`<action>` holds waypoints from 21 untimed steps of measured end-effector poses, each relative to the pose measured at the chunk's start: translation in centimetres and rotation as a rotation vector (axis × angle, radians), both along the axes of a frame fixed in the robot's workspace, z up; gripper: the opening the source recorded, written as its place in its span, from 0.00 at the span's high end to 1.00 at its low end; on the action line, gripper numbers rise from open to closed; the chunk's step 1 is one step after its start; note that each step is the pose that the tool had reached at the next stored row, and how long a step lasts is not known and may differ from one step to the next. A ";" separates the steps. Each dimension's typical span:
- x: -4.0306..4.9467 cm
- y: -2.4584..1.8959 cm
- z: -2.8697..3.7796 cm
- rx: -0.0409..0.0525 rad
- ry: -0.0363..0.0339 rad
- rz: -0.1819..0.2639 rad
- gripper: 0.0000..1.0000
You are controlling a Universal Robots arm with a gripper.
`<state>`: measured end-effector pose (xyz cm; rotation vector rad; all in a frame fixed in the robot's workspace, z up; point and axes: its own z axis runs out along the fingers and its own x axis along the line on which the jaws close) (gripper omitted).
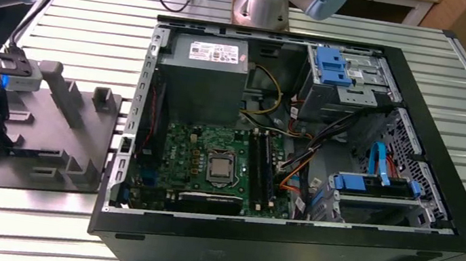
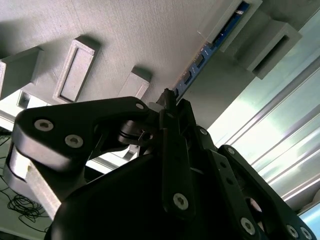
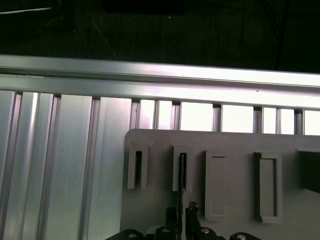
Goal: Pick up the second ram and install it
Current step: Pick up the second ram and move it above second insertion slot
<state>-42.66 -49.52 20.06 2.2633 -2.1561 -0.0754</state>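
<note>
Black robot gripper (image 2: 169, 97) sits low on the grey slotted holder plate (image 1: 76, 143), right at the thin blue-green memory stick (image 2: 210, 47) standing in its slot — can't tell if the claw's clamped

Second wrist view: second ram (image 2: 216, 42) shows as a thin blue-edged strip. Its near end is hidden behind the gripper (image 2: 167, 102), and its lower edge is sunk in a slot of the grey holder (image 2: 150, 30). Chips not resolved.
First wrist view: ram edge-on, a dark sliver; gripper cut off by the picture's edge.
Exterior view: gripper partly cut by the exterior view's left edge, dark against the holder. Contact with the ram cannot be told. Tabletop (image 1: 95, 2) runs out of frame.
</note>
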 end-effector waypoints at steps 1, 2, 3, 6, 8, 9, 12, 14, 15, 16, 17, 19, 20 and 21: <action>0.00 0.00 0.01 0.0000 0.0000 0.000 0.78; 0.00 0.00 0.01 0.0000 0.0000 0.000 0.78; 0.01 0.00 0.01 -0.0001 0.0000 0.000 0.78; 0.02 0.00 0.01 0.0000 0.0001 0.000 0.78; 0.02 0.00 0.01 0.0000 0.0000 0.000 0.78; 0.02 0.00 0.01 0.0000 0.0000 0.000 0.78; 0.02 0.00 0.02 0.0000 0.0000 0.000 0.78; 0.02 0.00 0.02 0.0000 0.0000 0.000 0.80; 0.02 0.00 0.02 0.0000 0.0000 0.000 0.86; 0.02 0.00 0.02 0.0000 0.0000 0.000 0.89; 0.02 0.00 0.03 0.0000 0.0000 0.000 0.89; 0.02 0.00 0.03 0.0000 0.0000 0.000 0.89; 0.02 0.00 0.03 0.0000 0.0000 0.000 0.89; 0.02 0.00 0.03 0.0000 0.0000 0.000 0.89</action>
